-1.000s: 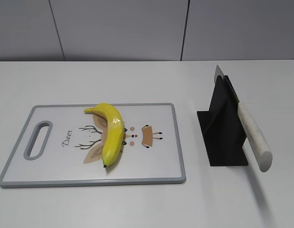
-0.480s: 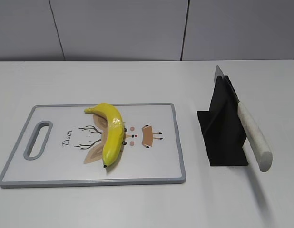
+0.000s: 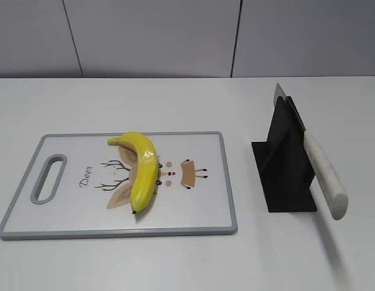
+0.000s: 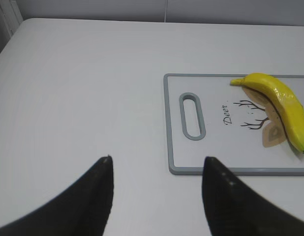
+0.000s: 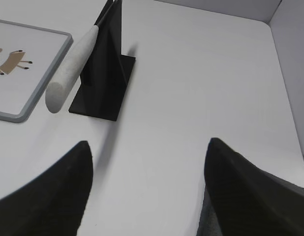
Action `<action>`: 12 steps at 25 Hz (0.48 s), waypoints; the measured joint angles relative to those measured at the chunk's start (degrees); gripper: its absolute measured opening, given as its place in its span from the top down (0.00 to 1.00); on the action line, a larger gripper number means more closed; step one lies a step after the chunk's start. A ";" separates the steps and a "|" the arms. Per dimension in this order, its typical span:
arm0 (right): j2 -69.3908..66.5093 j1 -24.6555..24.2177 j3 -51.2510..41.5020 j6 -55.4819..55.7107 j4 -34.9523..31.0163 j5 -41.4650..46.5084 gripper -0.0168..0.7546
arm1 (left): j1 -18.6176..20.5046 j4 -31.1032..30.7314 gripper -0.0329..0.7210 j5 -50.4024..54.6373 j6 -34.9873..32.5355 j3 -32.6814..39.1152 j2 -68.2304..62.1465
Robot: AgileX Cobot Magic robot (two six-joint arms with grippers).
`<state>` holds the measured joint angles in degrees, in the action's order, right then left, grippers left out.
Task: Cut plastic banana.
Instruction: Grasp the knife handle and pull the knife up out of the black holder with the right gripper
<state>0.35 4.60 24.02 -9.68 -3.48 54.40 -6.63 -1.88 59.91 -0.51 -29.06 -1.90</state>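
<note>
From the exterior view, the plastic banana [image 3: 143,170] lies on a white cutting board [image 3: 193,212] with a grey rim, roughly in its middle, over a printed deer drawing. Its stem end points toward the far edge of the board and its dark tip toward the near edge, with the small black dots on its right side. The board rests flat on the white desk [image 3: 175,260], its handle slot at the left end. To the right of the board, apart from it, a black knife stand [image 3: 283,170] holds a knife [image 3: 324,176] with a pale handle that slants down toward the near side; the blade sticks out above the stand. Neither of my arms shows in this view.

In the left wrist view, my left gripper [image 4: 157,196] hangs above bare desk with its two dark fingers [image 4: 98,196] spread wide apart and nothing between them. The board lies ahead and to the right, with the banana at the frame's right edge, well apart from my gripper.

In the right wrist view, my right gripper [image 5: 147,191] is likewise spread wide and holds nothing, over bare desk. Ahead and to the left stands the knife stand with the knife handle leaning out toward me, and a corner of the board shows at the left edge. The banana is out of this frame.
</note>
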 joint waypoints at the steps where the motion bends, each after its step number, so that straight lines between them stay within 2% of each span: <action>1: 0.00 0.00 0.00 0.00 -0.05 0.00 0.28 | 0.00 0.00 0.23 0.00 0.00 0.00 0.00; 6: -2.24 0.00 0.31 2.16 -0.19 0.00 0.28 | 0.00 0.00 0.23 0.00 0.00 0.00 0.00; 12: -12.67 0.00 5.48 3.31 -0.20 0.00 0.28 | 0.00 0.00 0.23 0.00 0.00 0.00 0.00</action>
<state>-12.33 4.60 29.51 -6.37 -3.69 54.40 -6.63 -1.88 59.91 -0.51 -29.06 -1.90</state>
